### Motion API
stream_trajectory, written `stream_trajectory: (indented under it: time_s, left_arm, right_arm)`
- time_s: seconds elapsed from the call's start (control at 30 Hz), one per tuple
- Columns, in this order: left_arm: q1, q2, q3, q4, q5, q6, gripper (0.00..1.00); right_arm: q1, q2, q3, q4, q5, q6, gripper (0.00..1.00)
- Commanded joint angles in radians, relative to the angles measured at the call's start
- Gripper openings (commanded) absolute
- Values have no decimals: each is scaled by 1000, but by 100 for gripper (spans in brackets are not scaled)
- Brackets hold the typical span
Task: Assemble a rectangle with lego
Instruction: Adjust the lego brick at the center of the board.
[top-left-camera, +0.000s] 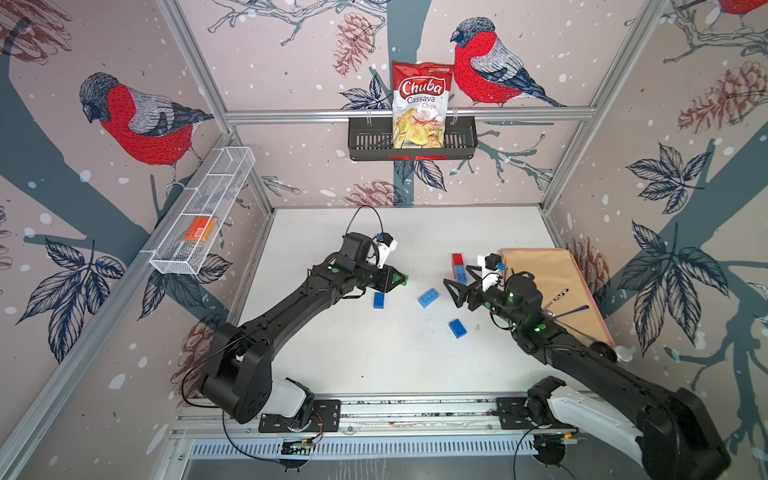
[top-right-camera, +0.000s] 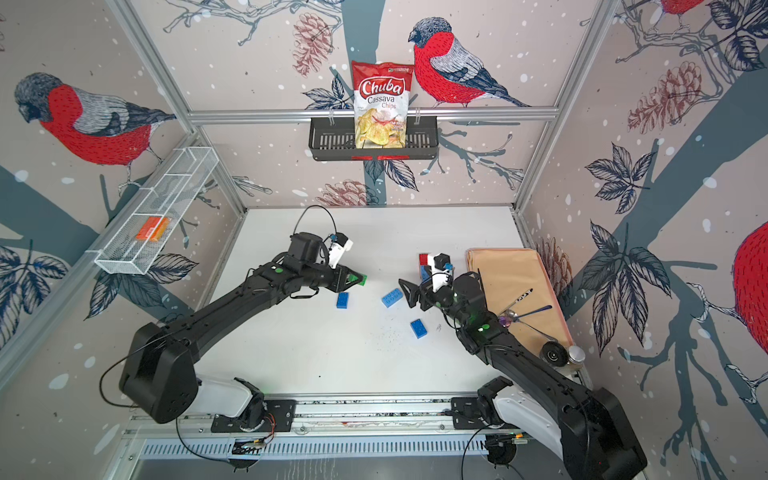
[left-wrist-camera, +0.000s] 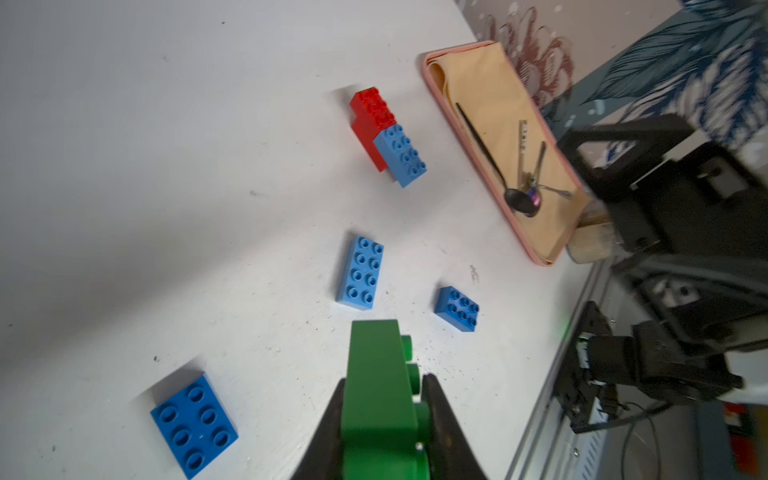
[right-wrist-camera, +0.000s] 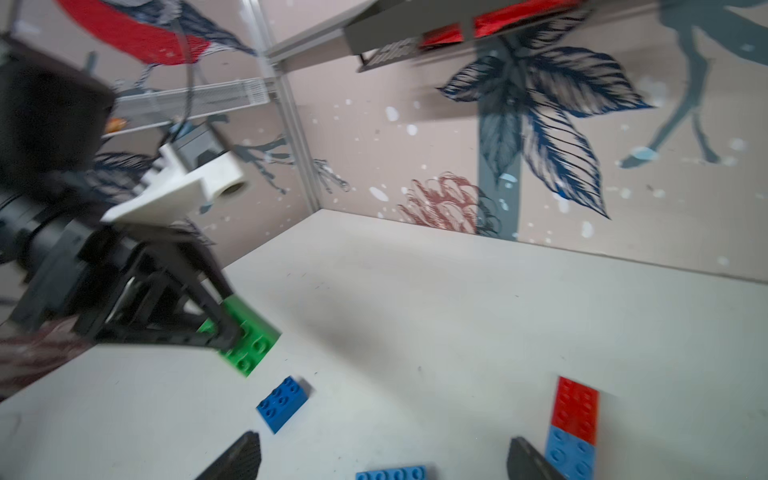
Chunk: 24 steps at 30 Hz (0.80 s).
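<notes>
Now: left gripper (left-wrist-camera: 386, 380) clamped on the green brick (left-wrist-camera: 374, 353), one finger against the studded face and one against the underside, with the brick jutting past the fingertips. Right gripper (right-wrist-camera: 382, 451) spread wide, holding nothing. Long light-blue brick (right-wrist-camera: 390, 473) lies flat on the white table (right-wrist-camera: 457, 311), between the right fingers and just ahead of them. Red and light-blue joined pair (right-wrist-camera: 575, 411) sits just beside one right finger, outside the gap. Dark-blue brick (top-left-camera: 378, 300) rests near the left fingers, apart from them; small blue brick (top-left-camera: 457, 328) lies behind the right fingers.
</notes>
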Motion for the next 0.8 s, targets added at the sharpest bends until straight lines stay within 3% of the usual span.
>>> stream_trajectory:
  time_s: [0.0, 0.2, 0.5, 0.77]
  left_arm:
    - [57, -25, -12, 56, 290, 42, 23]
    - [69, -82, -113, 216, 424, -75, 23]
    - [64, -113, -181, 284, 453, -153, 23]
    - [55, -116, -188, 286, 432, -165, 24]
  right_arm:
    - [86, 38, -64, 333, -41, -199, 98]
    - [254, 184, -111, 541, -20, -495, 100]
    - [285, 321, -55, 701, 4, -514, 98]
    - [307, 363, -20, 681, -18, -502, 79]
